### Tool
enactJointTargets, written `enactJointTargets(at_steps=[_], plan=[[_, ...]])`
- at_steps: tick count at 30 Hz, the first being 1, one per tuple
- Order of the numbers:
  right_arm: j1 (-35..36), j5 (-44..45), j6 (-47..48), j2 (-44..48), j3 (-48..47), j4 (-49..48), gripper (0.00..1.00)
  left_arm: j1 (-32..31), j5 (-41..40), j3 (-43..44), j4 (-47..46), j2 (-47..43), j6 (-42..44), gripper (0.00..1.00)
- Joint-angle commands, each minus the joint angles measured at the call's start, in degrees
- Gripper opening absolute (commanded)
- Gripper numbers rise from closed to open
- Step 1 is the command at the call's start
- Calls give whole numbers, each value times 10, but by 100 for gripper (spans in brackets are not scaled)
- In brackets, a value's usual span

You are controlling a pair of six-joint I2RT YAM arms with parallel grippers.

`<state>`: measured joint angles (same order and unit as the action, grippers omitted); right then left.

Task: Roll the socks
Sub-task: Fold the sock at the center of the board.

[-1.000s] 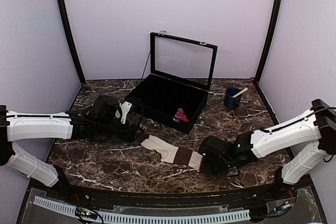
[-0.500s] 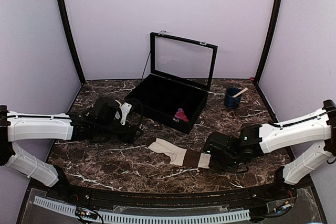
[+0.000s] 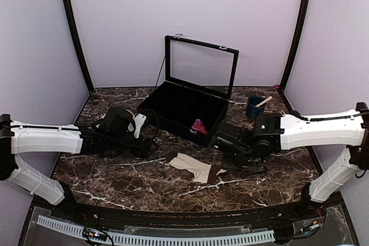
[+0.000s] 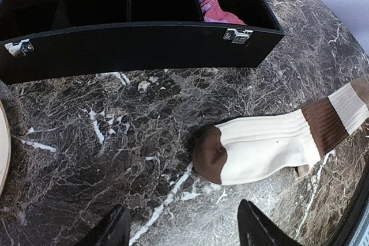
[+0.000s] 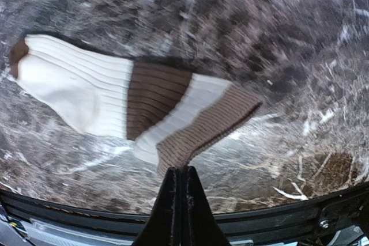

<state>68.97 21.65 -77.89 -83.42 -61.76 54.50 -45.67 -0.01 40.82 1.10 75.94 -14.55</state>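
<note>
Pinching the striped brown cuff of the ribbed cream sock [image 5: 81, 87], your right claw [image 5: 179, 178] has its fingers pressed together, and the soft sock runs ahead-left of it over the veined dark marble table [image 5: 323, 56]. Your left claw [image 4: 183, 230] hangs low with fingers spread, the brown toe just ahead-right. The knit pink sock [image 4: 213, 10] sits farther ahead in a black case [image 4: 138, 44] compartment.

Left arm [image 3: 46, 139] stretched low from the left side toward the middle, left end effector [image 4: 184, 231] pointed down and forward, fingers spread wide, right arm [image 3: 317, 131] reaching in level from the right, right end effector [image 5: 180, 191] pinched tight on the cream sock [image 5: 86, 93] cuff
</note>
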Motion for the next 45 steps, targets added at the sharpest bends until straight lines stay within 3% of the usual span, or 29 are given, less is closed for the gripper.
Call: enactJointTargets(at_steps=[1,20,29,45], plan=[[1,33,72,-62,-105,43,0,-5,4,-10,-7,-9,7,66],[-2,6,226,-305,-416,60,0,-6,-21,-44,2,-57,9,66],[-2,-21,260,-366,-472,52,0,-6,-24,-54,4,-64,5,66],[-15,-29,272,-420,-485,18,0,-7,-20,-53,5,-61,7,66]])
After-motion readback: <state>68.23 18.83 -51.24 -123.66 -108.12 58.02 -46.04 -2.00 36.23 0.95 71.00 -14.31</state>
